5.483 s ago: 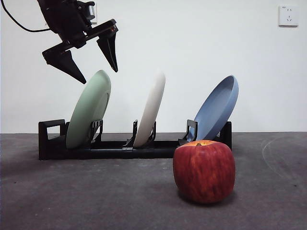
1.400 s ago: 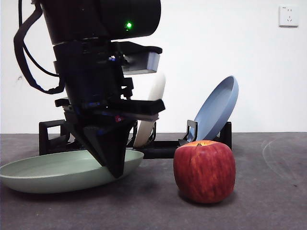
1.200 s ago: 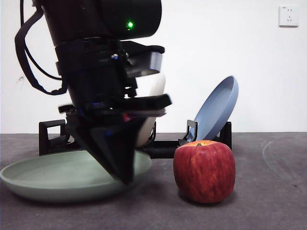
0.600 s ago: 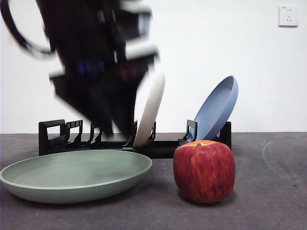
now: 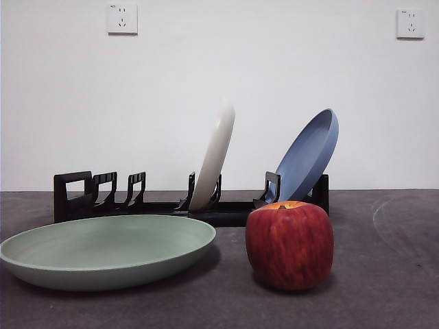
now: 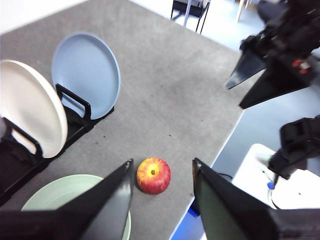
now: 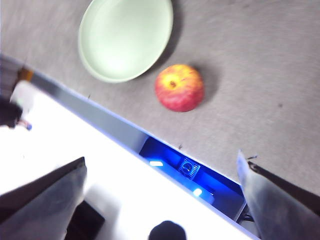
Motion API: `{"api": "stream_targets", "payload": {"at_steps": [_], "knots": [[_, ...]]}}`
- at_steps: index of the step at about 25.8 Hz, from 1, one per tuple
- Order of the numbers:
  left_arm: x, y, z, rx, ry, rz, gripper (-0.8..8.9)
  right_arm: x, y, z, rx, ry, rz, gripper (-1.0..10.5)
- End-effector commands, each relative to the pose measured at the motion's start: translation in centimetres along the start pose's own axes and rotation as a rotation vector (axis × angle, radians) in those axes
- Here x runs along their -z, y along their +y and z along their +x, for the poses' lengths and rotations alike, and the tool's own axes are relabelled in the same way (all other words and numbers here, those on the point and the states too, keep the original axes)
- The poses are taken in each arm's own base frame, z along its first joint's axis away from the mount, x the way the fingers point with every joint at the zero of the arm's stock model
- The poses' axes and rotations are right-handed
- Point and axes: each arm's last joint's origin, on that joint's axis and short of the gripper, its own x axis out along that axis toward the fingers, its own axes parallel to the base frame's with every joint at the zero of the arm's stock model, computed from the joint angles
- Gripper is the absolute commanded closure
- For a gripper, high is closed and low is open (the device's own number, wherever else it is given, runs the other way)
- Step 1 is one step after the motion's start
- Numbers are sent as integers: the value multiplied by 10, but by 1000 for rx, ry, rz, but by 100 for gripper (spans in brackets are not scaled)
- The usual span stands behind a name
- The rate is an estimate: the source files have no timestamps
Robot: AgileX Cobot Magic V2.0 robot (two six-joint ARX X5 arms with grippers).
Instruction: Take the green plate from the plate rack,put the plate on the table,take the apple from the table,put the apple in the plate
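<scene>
Both my arms are raised, out of the front view. Left claw point(image 6: 162, 200) jaws spread, empty; right claw point(image 7: 165, 200) spread wide, empty.

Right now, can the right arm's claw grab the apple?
Probably yes. The right gripper is open, high above the apple, which sits alone on the table beside the green plate.

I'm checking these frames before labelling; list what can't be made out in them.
- Green plate: left wrist view, partly hidden behind the left tool and cut by the edge.
- Plate rack: front view, its base partly hidden behind the green plate and the apple.
- Right tool: right wrist view, blurred, tips cut by the edges.
- Both arms: absent from the front view.
</scene>
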Motion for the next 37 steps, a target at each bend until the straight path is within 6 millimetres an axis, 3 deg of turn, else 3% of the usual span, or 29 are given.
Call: {"api": "stream_targets", "payload": {"at_steps": [1, 5, 11, 24, 29, 37], "knots": [[9, -1, -28, 3, -21, 13, 615, -1, 8, 6, 34, 5, -14, 443], [26, -2, -61, 6, -53, 0, 615, -1, 20, 27, 116, -6, -40, 442], [42, -2, -85, 2, -77, -21, 615, 0, 31, 75, 126, 14, -78, 442], [48, -2, -88, -1, -45, -39, 616, -29, 38, 192, 212, 144, -133, 442], [48, -2, -88, -1, -45, -39, 615, -28, 31, 218, 298, 205, -149, 442], [48, -1, -88, -28, -48, -39, 615, -25, 26, 237, 328, 269, -165, 447]]}}
